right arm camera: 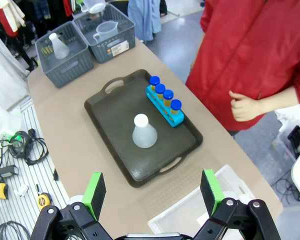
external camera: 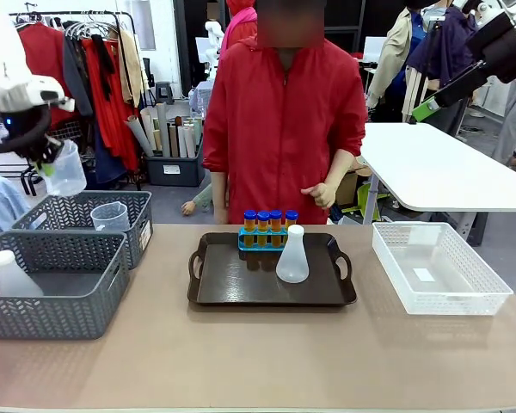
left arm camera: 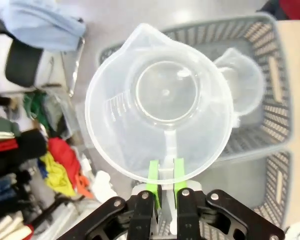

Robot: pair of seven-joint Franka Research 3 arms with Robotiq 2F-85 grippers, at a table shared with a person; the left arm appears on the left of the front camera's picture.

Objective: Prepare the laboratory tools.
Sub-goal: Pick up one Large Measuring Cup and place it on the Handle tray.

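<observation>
Left gripper (left arm camera: 163,172) is clamping the thin handle of a clear round plastic spouted beaker (left arm camera: 160,95), holding it above a grey mesh basket (left arm camera: 272,75); right gripper (right arm camera: 153,186) is hovering, jaws wide apart

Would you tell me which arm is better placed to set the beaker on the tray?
Left, probably: the left gripper holds the beaker by its handle above the baskets; the right gripper hangs open.

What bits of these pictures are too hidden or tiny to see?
- Front view: the near grey basket hides the bottom of the flask inside.
- Left wrist view: marks on the beaker in the left gripper are too faint to read.
- Front view: the label in the white bin is too small.
</observation>
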